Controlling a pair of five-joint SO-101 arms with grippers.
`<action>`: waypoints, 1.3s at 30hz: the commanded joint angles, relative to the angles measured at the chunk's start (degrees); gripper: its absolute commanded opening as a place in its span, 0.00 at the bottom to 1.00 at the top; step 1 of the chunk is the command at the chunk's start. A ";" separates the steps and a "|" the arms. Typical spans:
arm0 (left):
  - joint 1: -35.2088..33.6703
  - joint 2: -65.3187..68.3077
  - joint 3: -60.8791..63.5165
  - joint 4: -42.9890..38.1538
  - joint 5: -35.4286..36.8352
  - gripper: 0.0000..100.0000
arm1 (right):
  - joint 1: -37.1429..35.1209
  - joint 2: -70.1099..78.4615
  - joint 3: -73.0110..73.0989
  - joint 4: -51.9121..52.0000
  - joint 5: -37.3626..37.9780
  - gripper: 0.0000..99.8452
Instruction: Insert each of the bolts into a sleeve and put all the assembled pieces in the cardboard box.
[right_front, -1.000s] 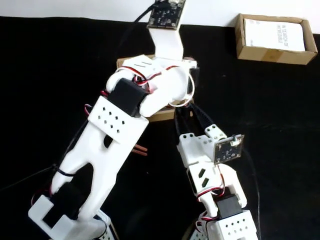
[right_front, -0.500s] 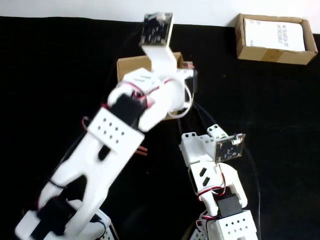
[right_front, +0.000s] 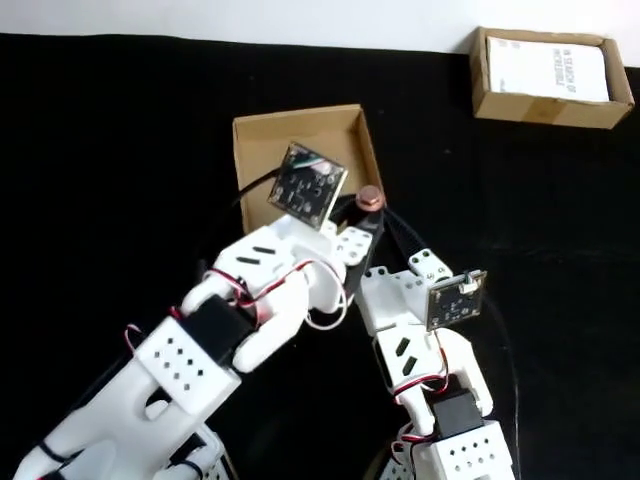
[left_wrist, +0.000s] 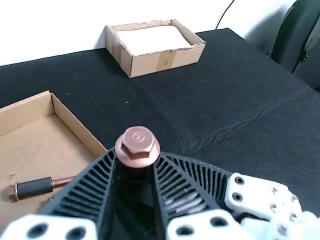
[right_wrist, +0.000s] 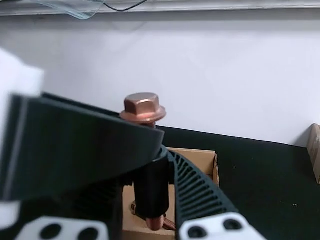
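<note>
A copper hex-head bolt (right_front: 371, 197) (left_wrist: 137, 142) (right_wrist: 144, 107) stands upright in a black sleeve (right_wrist: 151, 187), just off the near right corner of the open cardboard box (right_front: 300, 130) (left_wrist: 30, 145). My left gripper (right_front: 364, 213) (left_wrist: 136, 162) is shut on the bolt right under its head. My right gripper (right_front: 380, 228) (right_wrist: 152, 192) is shut lower down, on the sleeve, with the bolt's tip poking out below. Inside the box lie two assembled pieces (left_wrist: 32, 187), each a bolt through a sleeve.
A second cardboard box (right_front: 545, 75) (left_wrist: 155, 42) with a white sheet in it stands at the far right by the wall. Black cloth covers the table. The two arms cross closely in the middle foreground.
The left arm has drawn back from over the cardboard box toward the right gripper, uncovering the box. The bolt head now sits above the right gripper. The right arm has hardly moved.
</note>
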 joint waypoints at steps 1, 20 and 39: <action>0.84 -2.33 0.40 -0.18 0.00 0.01 | 0.75 -0.31 -3.21 -1.01 0.35 0.01; -3.65 -2.77 -23.52 32.62 -0.35 0.08 | 1.19 0.22 -7.16 2.95 0.35 0.01; -40.48 -30.37 -22.90 22.51 -17.93 0.01 | -3.82 49.71 -39.25 4.09 19.43 0.01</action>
